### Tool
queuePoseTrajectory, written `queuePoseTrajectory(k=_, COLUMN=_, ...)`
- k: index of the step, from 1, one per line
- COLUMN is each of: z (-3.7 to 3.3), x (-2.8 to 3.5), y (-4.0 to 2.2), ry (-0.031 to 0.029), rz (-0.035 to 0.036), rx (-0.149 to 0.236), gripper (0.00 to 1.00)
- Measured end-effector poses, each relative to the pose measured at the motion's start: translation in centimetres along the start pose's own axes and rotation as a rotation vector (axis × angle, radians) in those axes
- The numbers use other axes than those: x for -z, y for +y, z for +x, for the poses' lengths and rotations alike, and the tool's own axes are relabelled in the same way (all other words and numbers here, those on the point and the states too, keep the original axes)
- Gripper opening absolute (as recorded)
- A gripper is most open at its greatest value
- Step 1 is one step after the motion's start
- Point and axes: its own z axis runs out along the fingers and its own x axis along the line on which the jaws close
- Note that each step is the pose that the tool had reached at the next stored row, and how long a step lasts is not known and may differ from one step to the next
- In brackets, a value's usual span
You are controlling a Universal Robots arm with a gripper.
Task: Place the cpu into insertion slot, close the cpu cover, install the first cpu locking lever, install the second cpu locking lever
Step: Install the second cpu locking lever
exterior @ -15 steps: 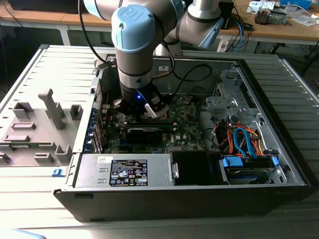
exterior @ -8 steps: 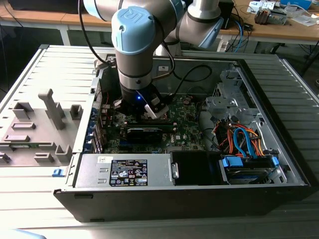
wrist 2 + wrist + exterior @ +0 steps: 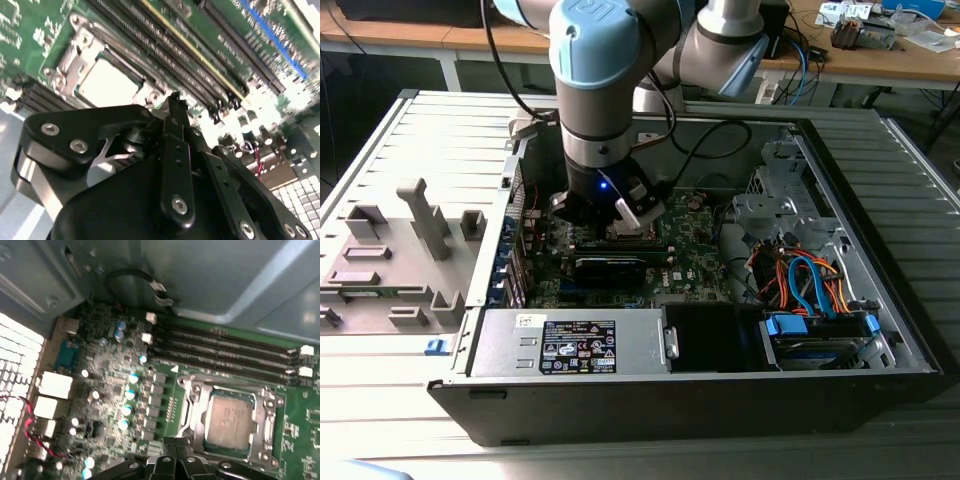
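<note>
The arm is seen reaching down into an open computer case (image 3: 880,330) that lies on its side on a ribbed grey surface (image 3: 380,420). In the exterior view the gripper (image 3: 620,222) is held low over the green motherboard (image 3: 695,265), close above the long black memory slots (image 3: 225,347).

In both wrist views the cpu (image 3: 231,419) is seen seated flat inside the insertion slot (image 3: 197,405), its silvery-grey top facing up. The cpu cover (image 3: 267,427) is seen lying down over the slot, its silver frame surrounding the chip, which shows through the square cut-out. Whether the frame is latched cannot be told, and the locking levers cannot be made out with certainty.

In the second wrist view the two black fingers (image 3: 176,150) of the gripper are seen drawn together, tip against tip, with nothing clamped between them. The fingertips are held just beside the insertion slot, near the corner of its frame closest to the memory slots; contact with the frame cannot be judged.

Beside the insertion slot, on the side away from the memory slots' far clips, a field of small capacitors (image 3: 127,395) is seen. Farther across the case from the motherboard, a bundle of orange and blue cables (image 3: 810,280) is seen above a drive bay.
</note>
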Motion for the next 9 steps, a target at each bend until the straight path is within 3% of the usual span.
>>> queuePoseTrajectory(k=2, z=-0.5, x=-0.02, y=-0.02, ry=0.0092, rz=0.0275, rx=0.0, gripper=0.11)
queuePoseTrajectory(k=3, z=-0.76, x=-0.03, y=-0.01, ry=0.0129, rz=0.0344, rx=0.0, gripper=0.11)
queuePoseTrajectory(k=5, z=-1.75, x=-0.08, y=0.08, ry=0.0232, rz=0.0405, rx=-0.002, gripper=0.11)
queuePoseTrajectory(k=9, z=-3.06, x=-0.16, y=0.32, ry=0.0357, rz=0.044, rx=-0.003, gripper=0.11)
